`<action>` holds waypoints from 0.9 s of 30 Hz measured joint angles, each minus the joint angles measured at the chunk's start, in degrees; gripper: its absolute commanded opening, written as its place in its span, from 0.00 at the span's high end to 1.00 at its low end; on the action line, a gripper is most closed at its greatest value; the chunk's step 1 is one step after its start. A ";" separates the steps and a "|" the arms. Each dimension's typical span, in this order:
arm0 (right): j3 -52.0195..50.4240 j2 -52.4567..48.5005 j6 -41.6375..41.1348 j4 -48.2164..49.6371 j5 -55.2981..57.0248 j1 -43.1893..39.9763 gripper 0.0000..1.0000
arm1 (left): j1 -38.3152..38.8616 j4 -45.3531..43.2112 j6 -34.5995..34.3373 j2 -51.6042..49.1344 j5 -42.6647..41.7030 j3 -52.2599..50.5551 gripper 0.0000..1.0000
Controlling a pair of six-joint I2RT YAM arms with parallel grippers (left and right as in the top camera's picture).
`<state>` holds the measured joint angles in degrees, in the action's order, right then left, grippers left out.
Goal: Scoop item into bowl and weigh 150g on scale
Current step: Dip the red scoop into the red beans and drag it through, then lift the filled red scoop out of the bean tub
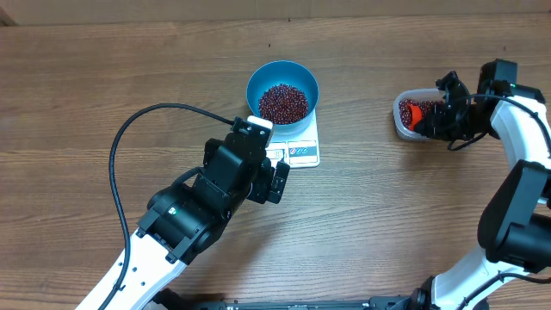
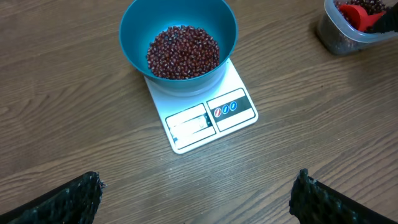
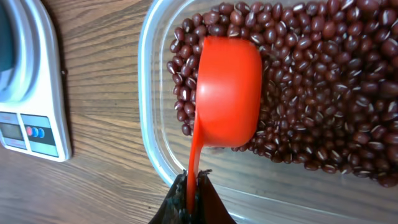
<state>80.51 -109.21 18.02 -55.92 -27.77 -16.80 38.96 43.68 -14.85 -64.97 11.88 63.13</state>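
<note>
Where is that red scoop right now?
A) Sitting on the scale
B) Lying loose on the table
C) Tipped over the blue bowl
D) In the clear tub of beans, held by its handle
D: the right gripper is shut on the handle of the red scoop, whose cup rests among the beans in the clear tub, apart from the blue bowl on the scale.

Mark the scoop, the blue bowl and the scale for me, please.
scoop (image 3: 229,93), right wrist view, on the back of its cup.
bowl (image 2: 134,31), left wrist view, on its bare inner wall.
scale (image 2: 230,109), left wrist view, on its label panel.
</note>
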 measured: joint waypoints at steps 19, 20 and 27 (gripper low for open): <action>0.02 -2.10 -0.09 -0.81 -12.26 -5.40 0.96 | 0.00 -0.02 0.00 0.00 0.00 0.00 0.00; 0.02 -2.10 -0.09 -0.79 -13.62 -6.12 0.96 | 0.00 0.00 0.00 0.00 0.00 0.00 0.00; 0.02 -2.10 -0.07 -2.12 -19.74 -10.73 0.96 | 0.00 0.00 0.00 0.00 0.00 0.00 0.00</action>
<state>80.53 -111.31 17.96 -58.04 -47.51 -27.53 38.96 43.68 -14.85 -64.97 11.88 63.13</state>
